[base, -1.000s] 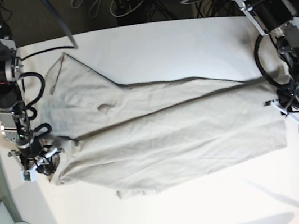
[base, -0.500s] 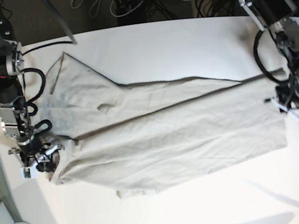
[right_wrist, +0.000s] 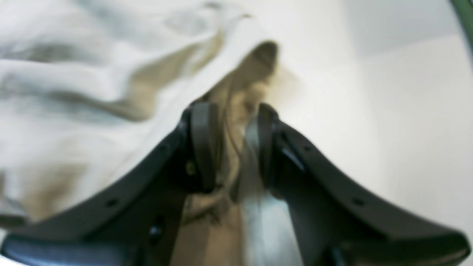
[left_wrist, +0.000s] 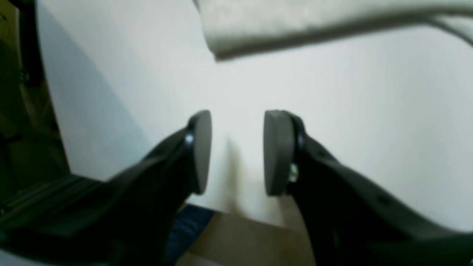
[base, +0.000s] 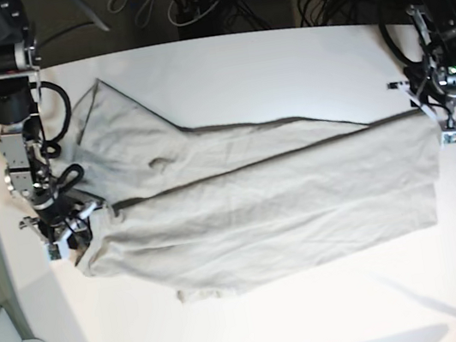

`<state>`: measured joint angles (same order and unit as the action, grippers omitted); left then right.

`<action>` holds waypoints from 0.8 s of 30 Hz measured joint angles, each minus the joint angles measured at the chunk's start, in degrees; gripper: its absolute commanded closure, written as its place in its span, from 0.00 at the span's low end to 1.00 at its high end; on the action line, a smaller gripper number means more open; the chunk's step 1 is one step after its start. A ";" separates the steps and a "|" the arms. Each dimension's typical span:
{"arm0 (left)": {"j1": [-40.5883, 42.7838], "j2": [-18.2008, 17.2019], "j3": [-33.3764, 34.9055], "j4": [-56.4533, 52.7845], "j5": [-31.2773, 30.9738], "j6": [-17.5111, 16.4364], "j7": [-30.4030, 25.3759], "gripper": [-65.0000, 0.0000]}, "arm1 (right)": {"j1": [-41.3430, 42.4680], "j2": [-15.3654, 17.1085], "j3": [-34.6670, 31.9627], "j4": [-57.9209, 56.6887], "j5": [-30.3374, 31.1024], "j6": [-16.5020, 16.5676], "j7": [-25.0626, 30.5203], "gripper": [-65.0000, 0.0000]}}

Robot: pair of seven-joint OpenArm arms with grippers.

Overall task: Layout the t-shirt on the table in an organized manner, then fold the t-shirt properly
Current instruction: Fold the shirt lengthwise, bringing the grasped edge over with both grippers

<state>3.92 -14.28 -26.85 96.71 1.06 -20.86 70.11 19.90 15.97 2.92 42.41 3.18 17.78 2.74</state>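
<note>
Surface (base: 264,70): white, matte, curved far edge.
On it: beige t-shirt (base: 252,211), spread crosswise, wrinkled, one fold along its middle.

Both wrist views are blurred; the t-shirt (left_wrist: 295,26) runs off the left wrist view's top edge.
</note>
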 measured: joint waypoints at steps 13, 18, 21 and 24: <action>0.02 0.00 0.90 0.02 0.22 0.02 0.17 0.65 | 0.59 -0.07 -0.09 3.34 -0.22 0.11 -8.00 0.69; 0.00 0.31 1.57 0.02 -0.20 0.00 0.20 0.65 | 0.42 0.00 -0.07 11.30 -0.37 1.57 -17.00 0.69; -0.11 0.33 1.57 0.04 -0.31 0.02 0.17 0.65 | 0.70 -0.07 0.04 17.64 0.00 2.71 -24.72 0.69; -0.15 0.31 1.53 0.02 -0.46 0.00 0.20 0.65 | 0.68 -1.31 3.02 25.05 2.91 2.95 -32.70 0.70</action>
<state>3.77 -13.98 -25.32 96.73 0.60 -20.86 70.30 20.58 14.66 5.93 67.46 6.09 20.73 -29.95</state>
